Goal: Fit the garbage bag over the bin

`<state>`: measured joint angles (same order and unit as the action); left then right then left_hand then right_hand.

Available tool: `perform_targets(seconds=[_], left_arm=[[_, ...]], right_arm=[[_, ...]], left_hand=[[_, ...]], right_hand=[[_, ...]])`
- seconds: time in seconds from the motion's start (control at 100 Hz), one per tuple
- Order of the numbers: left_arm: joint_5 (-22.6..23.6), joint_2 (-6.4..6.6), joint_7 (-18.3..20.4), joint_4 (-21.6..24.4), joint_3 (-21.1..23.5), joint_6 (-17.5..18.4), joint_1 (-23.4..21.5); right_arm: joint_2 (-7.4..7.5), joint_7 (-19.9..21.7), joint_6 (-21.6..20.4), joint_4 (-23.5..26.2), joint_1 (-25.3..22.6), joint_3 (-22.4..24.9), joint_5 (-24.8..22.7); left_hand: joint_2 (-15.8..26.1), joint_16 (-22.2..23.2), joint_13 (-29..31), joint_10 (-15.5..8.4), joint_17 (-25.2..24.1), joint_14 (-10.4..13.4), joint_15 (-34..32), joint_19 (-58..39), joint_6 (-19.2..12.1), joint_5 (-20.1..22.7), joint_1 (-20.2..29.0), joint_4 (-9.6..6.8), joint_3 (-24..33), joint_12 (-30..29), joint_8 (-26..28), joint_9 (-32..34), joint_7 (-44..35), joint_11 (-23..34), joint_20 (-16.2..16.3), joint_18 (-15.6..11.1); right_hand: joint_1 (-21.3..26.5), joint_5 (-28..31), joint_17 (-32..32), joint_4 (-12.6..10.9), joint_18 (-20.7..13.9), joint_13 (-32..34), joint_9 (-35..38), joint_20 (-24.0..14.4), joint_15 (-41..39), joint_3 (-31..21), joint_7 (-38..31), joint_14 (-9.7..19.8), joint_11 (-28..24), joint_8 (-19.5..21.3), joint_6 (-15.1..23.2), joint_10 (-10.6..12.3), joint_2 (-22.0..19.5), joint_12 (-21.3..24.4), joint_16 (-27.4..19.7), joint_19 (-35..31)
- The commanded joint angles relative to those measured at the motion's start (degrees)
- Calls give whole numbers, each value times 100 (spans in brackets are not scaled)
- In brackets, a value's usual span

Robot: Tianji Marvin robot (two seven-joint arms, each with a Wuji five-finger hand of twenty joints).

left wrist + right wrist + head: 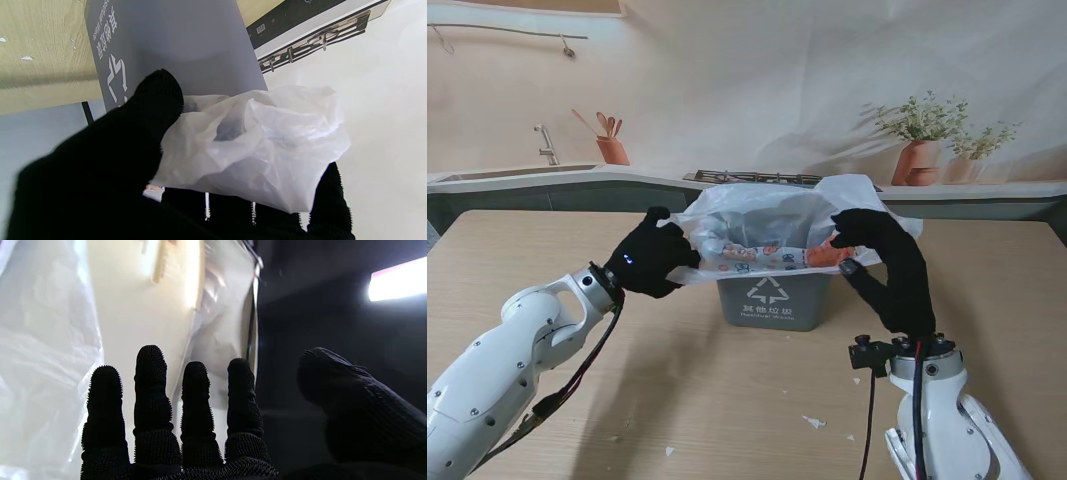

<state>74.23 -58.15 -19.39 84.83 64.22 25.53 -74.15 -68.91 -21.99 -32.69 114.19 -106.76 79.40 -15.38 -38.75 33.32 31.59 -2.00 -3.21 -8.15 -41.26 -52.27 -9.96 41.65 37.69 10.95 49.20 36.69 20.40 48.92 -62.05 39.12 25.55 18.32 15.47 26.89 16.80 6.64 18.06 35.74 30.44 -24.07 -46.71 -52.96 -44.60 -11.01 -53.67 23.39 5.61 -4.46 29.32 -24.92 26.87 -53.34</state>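
Black-gloved, the left hand (652,255) is closed on a bunched corner of the white garbage bag (772,225), thumb (156,96) pressing the film against the fingers (328,200), just beside the left side of the grey bin (772,300). At the bin's right rim the right hand (867,232) hovers outside the bag's mouth with fingers (150,380) straight and spread, thumb apart, gripping nothing. Loosely draped, the bag billows over the bin's top. Under the bin lies the wooden table (727,400), with small white scraps (813,422) nearer to me.
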Motion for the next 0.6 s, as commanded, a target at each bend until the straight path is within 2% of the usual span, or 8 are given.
perform_targets(seconds=[0.0,0.11,0.23,0.38,0.49,0.59], left_arm=[[2,-3,99,-6,-8,-25,-16],[-6,-4,105,-10,-8,-21,-14],[1,-3,90,-17,-11,-10,-8],[11,-1,82,-8,18,-13,-27],[19,2,92,-7,30,-4,-29],[15,2,98,-15,22,-6,-23]], right_arm=[[-13,300,114,34,103,-23,147],[-4,131,-122,-130,358,-131,-509],[75,105,-345,-483,723,-74,-1357],[213,165,-360,-870,1115,-51,-2203],[344,241,-407,-1054,1319,-10,-2902],[482,626,-476,-1103,1403,75,-3245]], left_hand=[[-141,126,-5,124,-108,-35,-108,-191,-8,207,122,184,233,79,94,32,-266,92,132,224],[-157,127,-5,129,-103,-39,-108,-193,-6,209,117,187,230,83,93,39,-267,92,133,223],[-146,128,-9,128,-106,-35,-107,-192,-5,207,125,186,236,87,95,37,-269,90,133,222],[-144,129,-10,134,-111,-43,-105,-189,8,203,131,184,240,88,95,36,-270,89,132,226],[-142,129,-13,132,-111,-39,-104,-189,5,204,126,185,241,90,94,34,-268,88,132,226],[-145,130,-7,134,-108,-36,-106,-191,2,200,125,188,235,91,96,37,-269,89,133,228]], right_hand=[[23,66,112,-14,-191,222,121,102,-67,-208,3,97,108,-82,33,90,156,-29,37,-512],[109,155,79,-4,-313,197,150,248,-8,-385,-54,183,84,-69,82,148,370,-45,8,-891],[217,173,4,71,-541,143,109,527,352,-696,-30,323,227,-98,113,225,682,7,-150,-623],[318,96,-95,146,-677,26,29,760,537,-935,-24,385,251,-141,-14,231,917,10,-219,-306],[154,-96,-228,208,-764,-183,-144,870,673,-810,17,431,289,-170,-47,265,1001,19,-264,-124],[-86,-484,-470,228,-788,-575,-513,1015,817,-275,173,438,329,-272,-215,291,885,43,-298,94]])
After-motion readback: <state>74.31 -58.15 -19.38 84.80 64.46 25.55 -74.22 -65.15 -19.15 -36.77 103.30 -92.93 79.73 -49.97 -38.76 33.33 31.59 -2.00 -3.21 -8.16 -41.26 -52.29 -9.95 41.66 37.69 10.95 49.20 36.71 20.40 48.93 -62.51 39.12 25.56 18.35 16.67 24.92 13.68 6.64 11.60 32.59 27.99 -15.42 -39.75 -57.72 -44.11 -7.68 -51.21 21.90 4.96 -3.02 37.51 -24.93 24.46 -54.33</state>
